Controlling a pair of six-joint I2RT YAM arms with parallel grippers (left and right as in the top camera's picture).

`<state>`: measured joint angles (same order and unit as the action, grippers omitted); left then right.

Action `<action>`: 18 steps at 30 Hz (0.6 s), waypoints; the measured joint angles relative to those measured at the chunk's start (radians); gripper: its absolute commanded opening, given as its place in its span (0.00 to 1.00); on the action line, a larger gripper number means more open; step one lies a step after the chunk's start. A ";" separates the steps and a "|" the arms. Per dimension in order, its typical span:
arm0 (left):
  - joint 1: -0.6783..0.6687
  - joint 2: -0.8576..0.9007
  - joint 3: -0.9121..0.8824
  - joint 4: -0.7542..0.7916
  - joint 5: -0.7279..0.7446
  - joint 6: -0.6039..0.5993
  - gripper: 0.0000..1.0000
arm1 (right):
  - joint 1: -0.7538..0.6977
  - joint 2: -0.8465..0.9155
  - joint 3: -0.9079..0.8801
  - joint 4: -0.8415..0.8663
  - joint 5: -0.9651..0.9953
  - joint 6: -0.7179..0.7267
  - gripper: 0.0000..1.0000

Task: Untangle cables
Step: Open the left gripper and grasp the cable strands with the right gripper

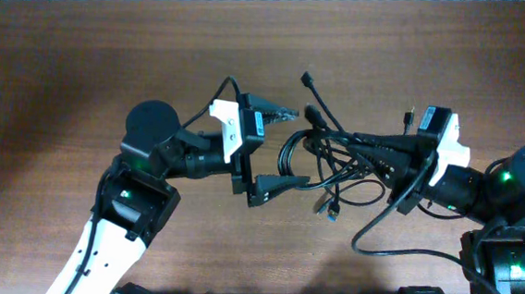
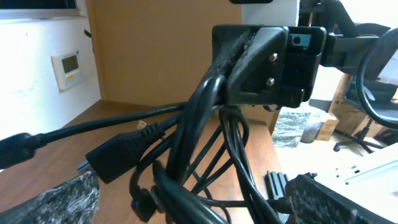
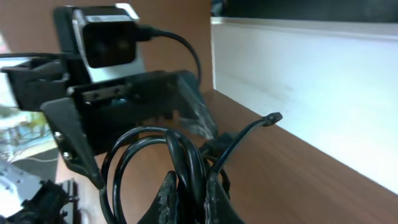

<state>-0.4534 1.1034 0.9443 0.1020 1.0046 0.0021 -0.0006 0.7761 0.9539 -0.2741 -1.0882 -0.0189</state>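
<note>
Right gripper (image 1: pixel 384 154) pinches the cables (image 1: pixel 331 161); left gripper (image 1: pixel 286 147) is open, straddling them.
Close left on one loop, probably the nearest; pull apart slowly.

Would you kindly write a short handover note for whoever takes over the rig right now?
Left gripper: open wide, with a finger on either side of the bundle's near loop, gripping nothing.
Right gripper: shut on the cables.
Where: the cables form one knotted bundle between the two grippers, over the middle of the wooden table. Plug ends stick out, and one cord trails towards the right arm.
Done: the bundle is gripped on one side only, and nothing is separated.
Left: probably close the left gripper on a loop, pull the bundle apart, then free each cord.
</note>
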 measured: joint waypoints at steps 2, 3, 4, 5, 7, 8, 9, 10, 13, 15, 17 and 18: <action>-0.014 0.000 0.000 0.000 0.000 0.000 0.99 | 0.000 0.000 0.000 0.010 -0.023 0.000 0.04; -0.022 0.000 0.000 0.000 0.000 0.000 0.99 | 0.000 0.000 0.000 0.011 -0.030 0.000 0.04; -0.027 0.000 0.000 0.000 0.000 0.000 0.99 | 0.000 0.000 0.000 0.012 -0.038 0.000 0.04; -0.034 0.000 0.000 0.000 -0.005 0.000 0.99 | 0.000 0.000 0.000 0.014 -0.043 0.003 0.04; -0.043 0.000 0.000 0.000 -0.011 0.000 0.99 | 0.000 0.000 0.000 0.023 -0.051 0.022 0.04; -0.044 0.000 0.000 0.000 -0.011 0.000 0.99 | 0.000 0.000 0.000 0.030 -0.054 0.031 0.04; -0.044 0.000 0.000 0.000 -0.012 0.000 0.99 | 0.000 0.000 0.000 0.039 -0.055 0.045 0.04; -0.044 0.000 0.000 0.000 -0.013 0.000 0.99 | 0.000 0.000 0.000 0.045 -0.058 0.056 0.04; -0.044 0.001 0.000 0.000 -0.014 0.000 0.99 | 0.000 0.001 0.000 0.076 -0.080 0.079 0.04; -0.044 0.004 0.000 0.000 -0.014 0.000 0.99 | 0.000 0.001 0.000 0.089 -0.097 0.087 0.04; -0.044 0.010 0.000 0.000 -0.014 0.000 0.99 | 0.000 0.001 0.000 0.089 -0.109 0.094 0.04; -0.044 0.013 0.000 0.001 -0.015 -0.001 0.99 | 0.000 0.001 0.000 0.089 -0.111 0.101 0.04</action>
<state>-0.4973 1.1164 0.9443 0.1028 0.9897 0.0013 -0.0006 0.7773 0.9539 -0.1848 -1.1995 0.0826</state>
